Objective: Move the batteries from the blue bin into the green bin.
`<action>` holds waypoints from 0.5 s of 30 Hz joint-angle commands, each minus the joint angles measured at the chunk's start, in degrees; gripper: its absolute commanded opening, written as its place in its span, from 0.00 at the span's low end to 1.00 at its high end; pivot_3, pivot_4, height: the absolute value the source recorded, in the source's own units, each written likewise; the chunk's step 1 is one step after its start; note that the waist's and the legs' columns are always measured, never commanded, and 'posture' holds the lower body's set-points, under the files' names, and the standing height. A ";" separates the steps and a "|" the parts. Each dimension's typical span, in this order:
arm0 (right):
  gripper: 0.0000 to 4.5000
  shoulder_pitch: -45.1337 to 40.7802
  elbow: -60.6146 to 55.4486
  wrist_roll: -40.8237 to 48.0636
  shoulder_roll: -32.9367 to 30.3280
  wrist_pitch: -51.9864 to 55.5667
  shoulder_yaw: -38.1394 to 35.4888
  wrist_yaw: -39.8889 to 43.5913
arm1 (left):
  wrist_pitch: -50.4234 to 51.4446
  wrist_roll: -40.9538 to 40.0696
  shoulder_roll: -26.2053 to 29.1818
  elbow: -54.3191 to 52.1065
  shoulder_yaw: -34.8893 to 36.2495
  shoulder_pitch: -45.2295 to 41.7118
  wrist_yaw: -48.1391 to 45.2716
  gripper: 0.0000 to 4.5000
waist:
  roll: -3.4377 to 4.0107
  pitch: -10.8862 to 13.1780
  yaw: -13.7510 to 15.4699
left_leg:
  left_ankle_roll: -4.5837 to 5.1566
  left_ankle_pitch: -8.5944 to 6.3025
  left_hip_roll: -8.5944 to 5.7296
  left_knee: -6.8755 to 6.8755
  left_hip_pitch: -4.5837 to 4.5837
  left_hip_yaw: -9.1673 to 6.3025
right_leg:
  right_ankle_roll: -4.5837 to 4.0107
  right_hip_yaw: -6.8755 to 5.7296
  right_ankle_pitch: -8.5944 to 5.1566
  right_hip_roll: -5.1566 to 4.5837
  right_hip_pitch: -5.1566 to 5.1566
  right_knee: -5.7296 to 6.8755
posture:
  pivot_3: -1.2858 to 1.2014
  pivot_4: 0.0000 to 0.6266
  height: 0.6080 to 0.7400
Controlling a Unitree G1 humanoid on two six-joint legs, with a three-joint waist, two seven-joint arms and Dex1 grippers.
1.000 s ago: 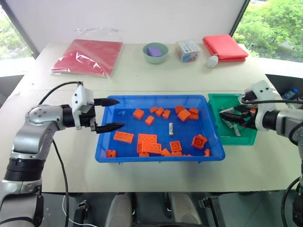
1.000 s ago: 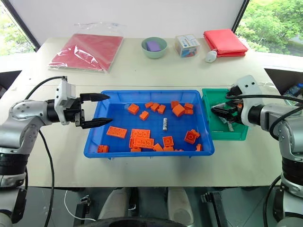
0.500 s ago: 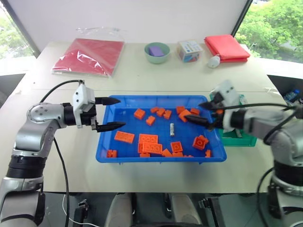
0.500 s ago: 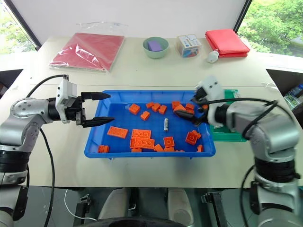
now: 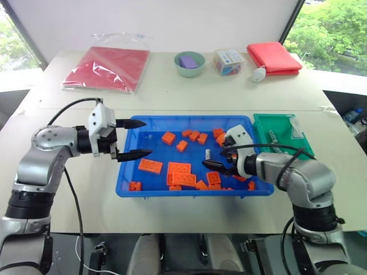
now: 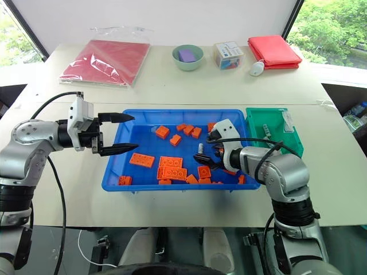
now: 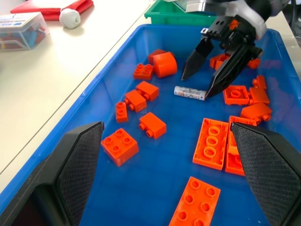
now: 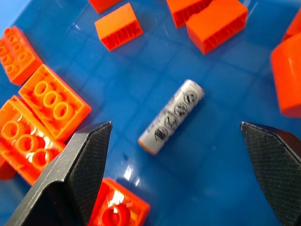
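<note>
Head view: the blue bin (image 5: 129, 180) sits mid-table, scattered with orange bricks (image 5: 149, 166) and one battery (image 5: 207, 155) lying right of centre. The green bin (image 5: 304, 146) stands just right of it, touching or nearly so; a small grey cylinder (image 5: 273, 136) lies inside, probably a battery. At the far edge of the table, a pale bowl (image 5: 188, 64) with a purple piece in it.

My right claw (image 5: 221, 160) hangs low inside the blue bin, jaws spread, gripping nothing, the battery just to its left. My left claw (image 5: 140, 138) hovers at the bin's left rim, jaws apart, empty.

Left wrist view: the battery (image 7: 189, 92) lies flat on the blue floor, just under the tips of my right claw (image 7: 201, 84), one end between them. My own black fingers (image 7: 80, 165) stand wide.

Right wrist view: the battery (image 8: 171, 117) lies between my open fingers (image 8: 77, 169), touching neither. Its long axis runs slantwise across the gap. Bricks (image 8: 54, 108) lie around it, none touching.
</note>
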 commanded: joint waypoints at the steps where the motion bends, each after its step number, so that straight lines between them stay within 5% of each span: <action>1: 1.00 -0.19 1.67 -1.83 -0.56 -3.26 2.46 0.08 | -0.29 -0.70 0.55 -0.72 1.29 -1.30 0.01 1.00 | -0.01 0.00 0.01 | 0.00 0.00 0.00 0.00 0.00 0.00 | 0.00 0.00 0.00 0.00 0.00 0.00 | 0.52 0.24 0.97; 5: 0.80 -0.10 2.78 -3.44 -1.32 -6.00 4.60 0.44 | -0.55 -0.49 0.37 -0.21 1.12 -1.80 0.00 1.00 | -0.02 -0.01 0.02 | 0.00 0.00 0.00 0.00 0.02 0.00 | 0.00 0.00 0.00 0.00 0.03 0.00 | 0.52 0.24 0.97; 12: 0.01 -0.18 -0.80 -2.17 -2.85 -4.97 3.46 2.11 | -0.95 -0.31 -0.04 0.42 0.95 -2.33 0.10 1.00 | -0.01 -0.01 0.09 | 0.00 0.00 0.00 0.00 0.02 0.00 | 0.00 -0.01 0.00 0.00 0.03 0.00 | 0.52 0.24 0.97; 15: 0.01 -2.82 -2.96 0.49 -5.03 -2.54 -2.23 3.57 | -1.17 -0.25 -0.11 0.67 0.98 -2.21 0.06 1.00 | -0.01 0.00 0.12 | 0.00 0.00 0.00 0.00 0.01 0.00 | 0.00 0.00 0.00 -0.02 0.02 -0.01 | 0.52 0.24 0.97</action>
